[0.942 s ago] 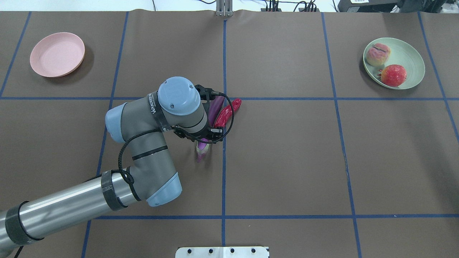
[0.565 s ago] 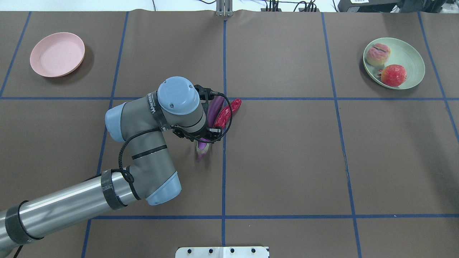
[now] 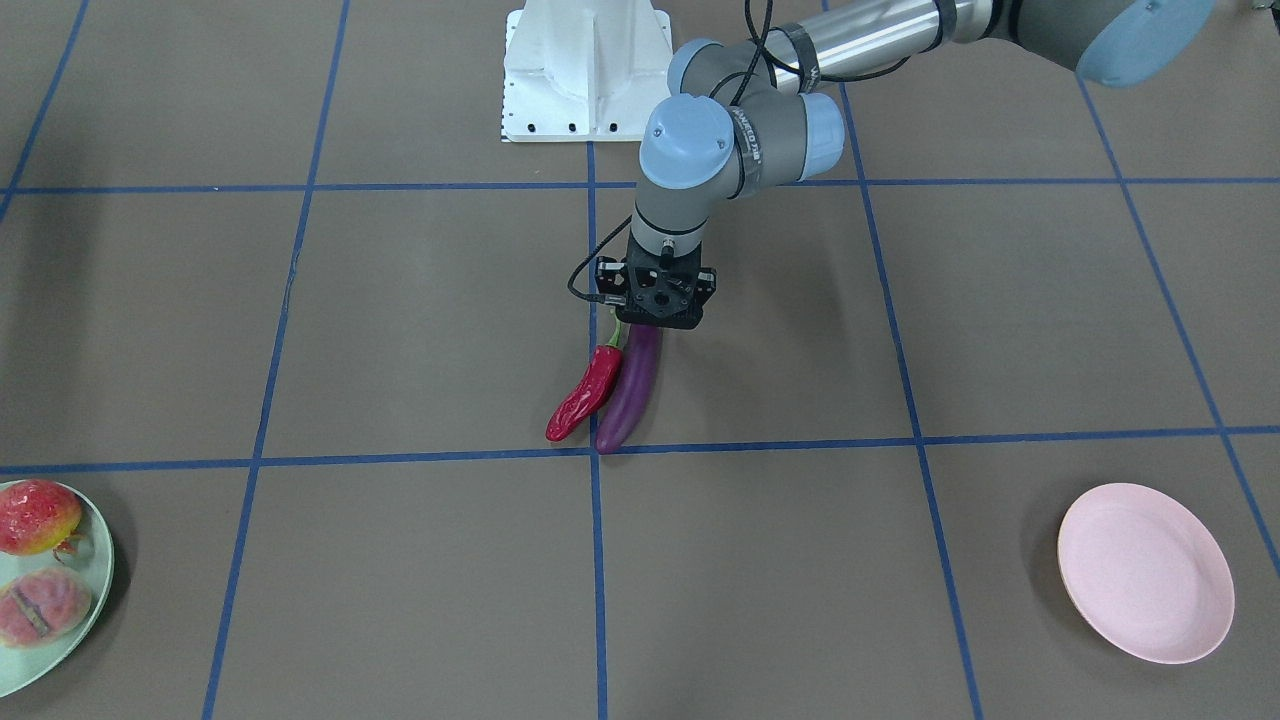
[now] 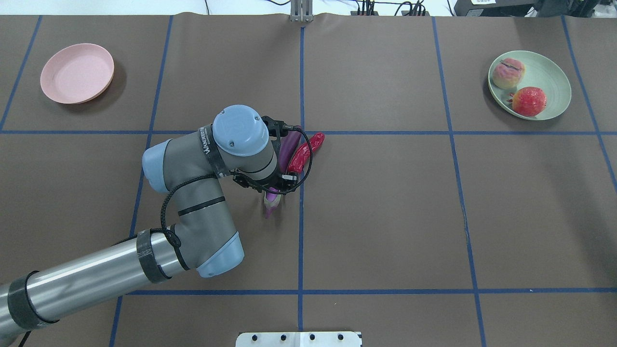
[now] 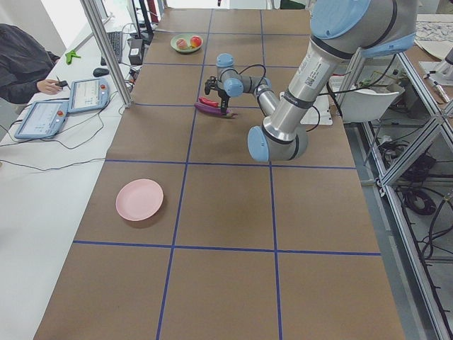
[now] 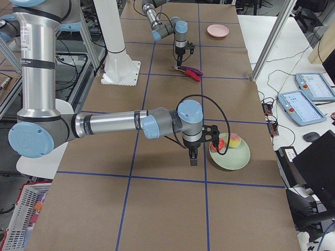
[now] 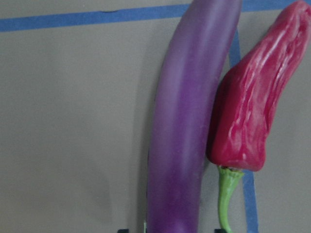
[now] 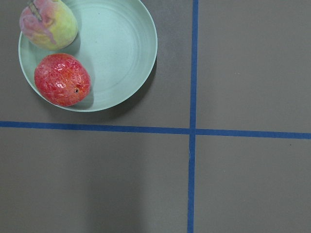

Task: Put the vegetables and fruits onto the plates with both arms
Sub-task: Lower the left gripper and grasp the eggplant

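Observation:
The purple eggplant (image 4: 288,147) lies on the table at the centre, with the red chili pepper (image 4: 303,153) touching its side. My left gripper (image 3: 652,322) is low over the eggplant's cap end. In the left wrist view the eggplant (image 7: 187,121) runs between the jaws and the chili (image 7: 252,107) lies right of it; the jaws stand apart on either side of it. The peach (image 4: 508,72) and the pomegranate (image 4: 529,100) lie on the mint plate (image 4: 552,72). The pink plate (image 4: 77,72) holds nothing. My right gripper (image 6: 192,156) hangs beside the mint plate (image 6: 233,159); it is open.
The white base pedestal (image 3: 585,70) stands at the robot's edge of the table. Blue tape lines cross the brown table cover. An operator (image 5: 21,64) sits with tablets beyond the far side. A metal post (image 5: 106,42) stands at that edge.
My left wrist has sunk slightly over the eggplant. The eggplant, the chili and both plates have not moved.

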You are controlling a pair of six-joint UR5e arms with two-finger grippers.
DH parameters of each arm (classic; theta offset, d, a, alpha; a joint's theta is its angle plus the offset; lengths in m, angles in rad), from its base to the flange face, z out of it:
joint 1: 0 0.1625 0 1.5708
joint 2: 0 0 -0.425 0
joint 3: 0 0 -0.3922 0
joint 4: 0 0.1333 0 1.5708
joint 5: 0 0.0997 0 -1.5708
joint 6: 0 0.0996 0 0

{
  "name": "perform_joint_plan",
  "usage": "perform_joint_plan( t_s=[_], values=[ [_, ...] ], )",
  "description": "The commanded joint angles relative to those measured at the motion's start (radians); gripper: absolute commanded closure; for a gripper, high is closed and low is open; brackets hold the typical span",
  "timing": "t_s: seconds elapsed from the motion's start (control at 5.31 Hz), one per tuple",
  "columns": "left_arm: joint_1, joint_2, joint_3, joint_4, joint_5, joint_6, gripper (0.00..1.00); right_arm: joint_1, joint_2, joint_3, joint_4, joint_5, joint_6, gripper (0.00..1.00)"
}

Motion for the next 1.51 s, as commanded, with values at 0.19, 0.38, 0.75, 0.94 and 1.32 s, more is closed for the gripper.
perform_joint_plan(
  t_s=[0.19,0.38,0.75,0.94,1.32],
  values=[
    [0.004,-0.007,0.028,0.0,-0.018,0.0,0.39,0.0,0.0,-0.001,0.0,-0.001,0.001,0.0],
    [0.004,-0.007,0.028,0.001,-0.038,-0.002,0.51,0.0,0.0,-0.001,0.0,-0.001,0.001,0.0],
    [-0.019,-0.01,-0.012,0.048,-0.076,-0.005,1.0,0.0,0.003,-0.001,0.0,0.0,0.001,0.0],
    [-0.131,-0.008,-0.053,0.072,-0.173,0.0,1.0,0.0,0.005,-0.001,0.0,0.0,0.001,0.0],
    [-0.369,0.03,-0.041,0.084,-0.3,0.177,1.0,0.0,0.008,-0.003,0.0,-0.001,0.0,0.0]
  ],
)
